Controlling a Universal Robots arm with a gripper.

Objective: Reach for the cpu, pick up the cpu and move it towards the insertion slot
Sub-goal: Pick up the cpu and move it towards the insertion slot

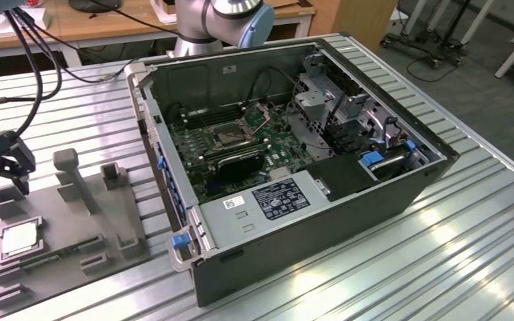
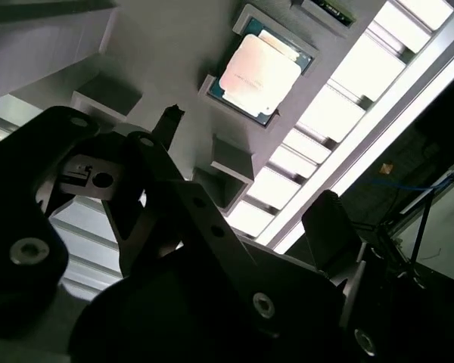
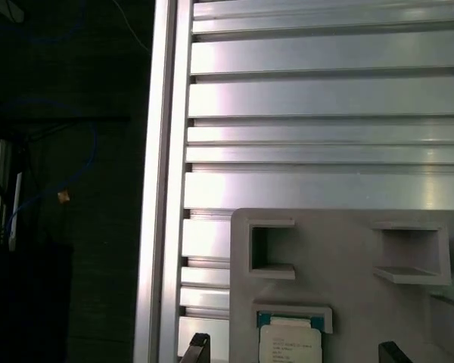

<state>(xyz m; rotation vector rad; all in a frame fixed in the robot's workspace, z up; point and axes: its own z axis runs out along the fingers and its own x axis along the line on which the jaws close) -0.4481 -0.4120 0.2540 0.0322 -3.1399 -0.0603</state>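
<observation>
Reaching for the cpu (image 1: pixel 21 239), the small thin square chip with a pale silvery metal top and a greenish rim, is the step you are on; nothing is lifted yet. The chip lies flat in a square recess in the left part of the grey plastic tray (image 1: pixel 47 204), which sits on the ribbed aluminium worktop (image 1: pixel 471 221). Your tool (image 1: pixel 9 167), the black two-fingered one, hangs over the tray's far-left edge, at the exterior view's left, apart from the chip. It is released: in the first wrist view its dark fingertips (image 3: pixel 199 348) stand wide apart and grip nothing.

Bring the tool square over the chip before you go down, so the fingers straddle two opposite edges evenly. The recess walls look close to the rim, so expect little room. Come down straight and close gently on the edges, not on the top plate. Mind the tall grey post (image 1: pixel 69 175) to the right of the tool, and the long narrow green circuit stick (image 1: pixel 56 253) just beside the chip.

The insertion slot (image 1: pixel 224 137), a square dark socket with a silvery frame on the green motherboard (image 1: pixel 185 150), lies well to the right inside the open black computer case (image 1: pixel 328 221).
</observation>
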